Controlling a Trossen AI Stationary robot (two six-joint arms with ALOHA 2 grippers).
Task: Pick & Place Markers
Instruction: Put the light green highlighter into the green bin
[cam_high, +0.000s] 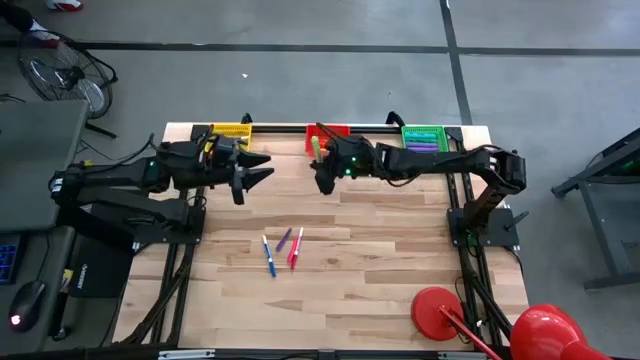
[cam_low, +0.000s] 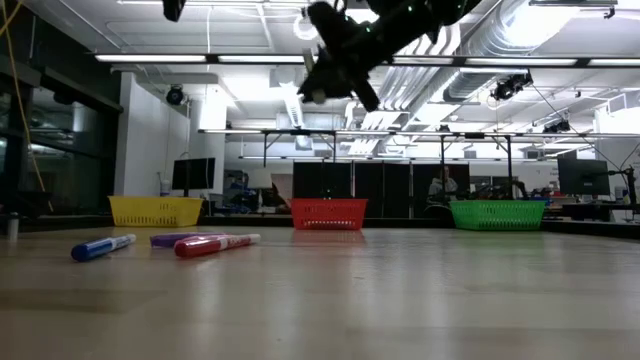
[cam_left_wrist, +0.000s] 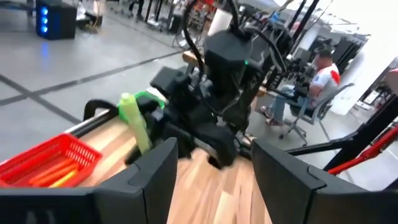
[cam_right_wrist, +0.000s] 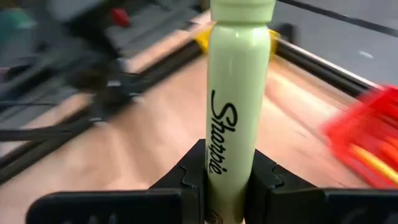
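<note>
Right wrist view shows me the right gripper (cam_right_wrist: 227, 180) pinching a green marker (cam_right_wrist: 238, 93), lifted above the table near the red basket (cam_high: 328, 131). My left gripper (cam_high: 258, 172) is spread, holding nothing.

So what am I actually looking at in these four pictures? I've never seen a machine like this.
It is a robot with two dark jointed arms at a pale wooden table, each ending in a two-finger gripper. One picture looks straight down, one looks level across the tabletop, and two come from cameras on the wrists. The right gripper is raised above the table and clamps a light green marker pen. The left gripper is open and holds nothing. On the wood lie a blue marker, a purple marker and a red marker. Along the far edge stand a yellow mesh basket, a red mesh basket and a green mesh basket.
</note>
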